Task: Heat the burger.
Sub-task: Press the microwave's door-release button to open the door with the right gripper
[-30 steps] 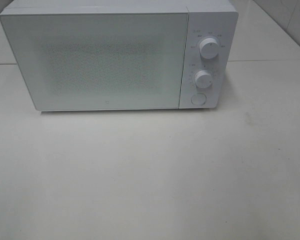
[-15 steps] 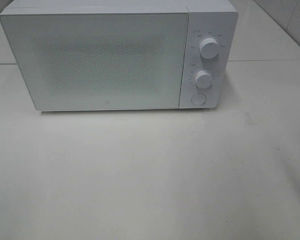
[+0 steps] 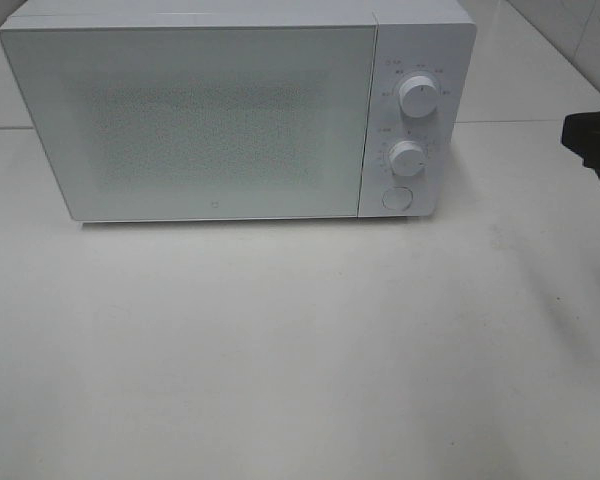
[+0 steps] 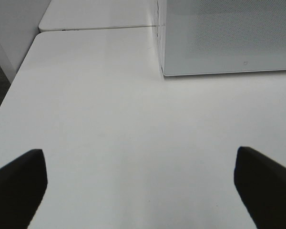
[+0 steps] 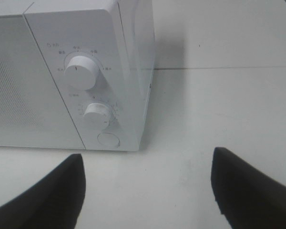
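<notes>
The burger is out of view in every frame. A white microwave (image 3: 190,120) stands at the back of the white table (image 3: 300,350) with its door shut. My left gripper (image 4: 140,163) is open over bare table, in front of the microwave's left corner (image 4: 229,38), with nothing between its fingers. My right gripper (image 5: 148,162) is also open and empty, in front of the microwave's control panel (image 5: 86,95). In the exterior high view only a dark part of the right arm (image 3: 598,145) shows, at the right edge.
The control panel carries an upper knob (image 3: 418,95), a lower knob (image 3: 407,158) and a round button (image 3: 395,197). A seam in the table (image 3: 530,121) runs behind the microwave's right side. The table's left edge (image 4: 9,95) lies near the left gripper.
A dark part of the right arm has come into the exterior high view at the right edge. The microwave has not moved and its door is still shut.
</notes>
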You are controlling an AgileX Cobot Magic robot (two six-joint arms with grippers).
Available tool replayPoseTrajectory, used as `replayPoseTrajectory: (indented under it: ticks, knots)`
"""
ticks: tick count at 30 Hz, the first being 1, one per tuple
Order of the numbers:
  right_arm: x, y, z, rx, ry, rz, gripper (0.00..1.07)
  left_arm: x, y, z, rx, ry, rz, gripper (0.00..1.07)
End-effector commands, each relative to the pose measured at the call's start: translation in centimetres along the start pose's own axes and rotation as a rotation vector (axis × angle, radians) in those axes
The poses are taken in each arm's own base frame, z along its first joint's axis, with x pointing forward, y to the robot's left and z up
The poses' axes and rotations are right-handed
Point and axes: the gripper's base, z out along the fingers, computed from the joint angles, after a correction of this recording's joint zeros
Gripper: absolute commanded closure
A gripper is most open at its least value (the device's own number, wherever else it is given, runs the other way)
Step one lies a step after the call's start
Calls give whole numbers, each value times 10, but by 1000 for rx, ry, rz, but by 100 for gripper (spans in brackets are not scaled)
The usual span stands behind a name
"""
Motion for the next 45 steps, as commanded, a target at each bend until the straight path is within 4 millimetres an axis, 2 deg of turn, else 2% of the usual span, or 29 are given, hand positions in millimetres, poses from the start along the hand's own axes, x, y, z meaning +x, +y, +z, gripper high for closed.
replayPoseTrajectory:
  ticks: [1,3,4,9,10,12,14,17,19,23,25,28,30,35,36,45]
  knots:
    - [-1,-2,20,15,-53,2,35,2,-1,-2,3,-24,-4,6]
    - [0,-2,24,16,-58,2,35,2,-1,-2,3,-24,-4,6]
    - [2,-3,35,21,-69,1,35,2,-1,-2,3,-24,-4,6]
    - [4,-5,53,31,-118,-2,35,2,-1,-2,3,-24,-4,6]
    - [8,-5,64,34,-135,-6,35,2,-1,-2,3,-24,-4,6]
    - [10,-5,69,36,-145,-7,35,2,-1,-2,3,-24,-4,6]
    - [17,-7,85,45,-179,-22,35,2,-1,-2,3,-24,-4,6]
    - [19,-7,89,48,-185,-24,35,2,-1,-2,3,-24,-4,6]
    - [28,-9,101,65,-191,-21,35,2,-1,-2,3,-24,-4,6]
    - [37,-8,105,95,-199,-1,35,2,-1,-2,3,-24,-4,6]
    - [48,1,108,128,-202,-39,35,2,-1,-2,3,-24,-4,6]
    - [51,5,109,138,-201,-51,35,2,-1,-2,3,-24,-4,6]
    - [61,20,112,145,-183,-61,35,2,-1,-2,3,-24,-4,6]
    - [69,37,112,124,-174,-59,35,2,-1,-2,3,-24,-4,6]
    - [73,46,111,111,-176,-62,35,2,-1,-2,3,-24,-4,6]
    - [94,74,110,77,-128,-81,35,2,-1,-2,3,-24,-4,6]
